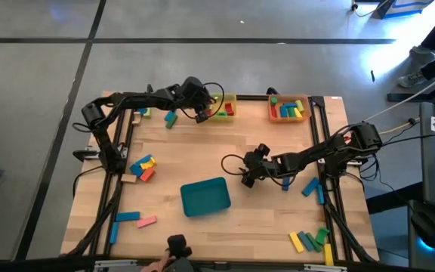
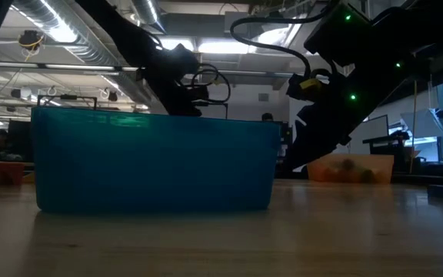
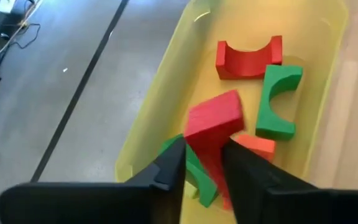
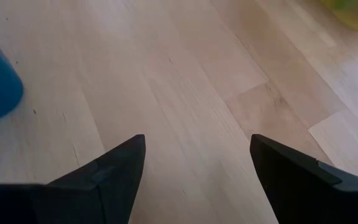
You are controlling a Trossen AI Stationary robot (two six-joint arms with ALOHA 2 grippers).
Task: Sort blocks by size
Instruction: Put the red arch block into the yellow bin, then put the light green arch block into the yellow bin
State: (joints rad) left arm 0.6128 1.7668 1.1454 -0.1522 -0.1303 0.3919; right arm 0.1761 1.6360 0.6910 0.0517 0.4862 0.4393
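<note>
Left gripper (image 3: 202,163) hovers over the yellow tray (image 3: 160,99), fingers either side of a red block (image 3: 213,127); grip unclear. Right gripper (image 4: 197,168) hangs wide open above bare worktop (image 4: 185,81).

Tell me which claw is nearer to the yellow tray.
Left. The left claw hangs over the yellow tray; the right claw is far away, beside the teal tray.
</note>
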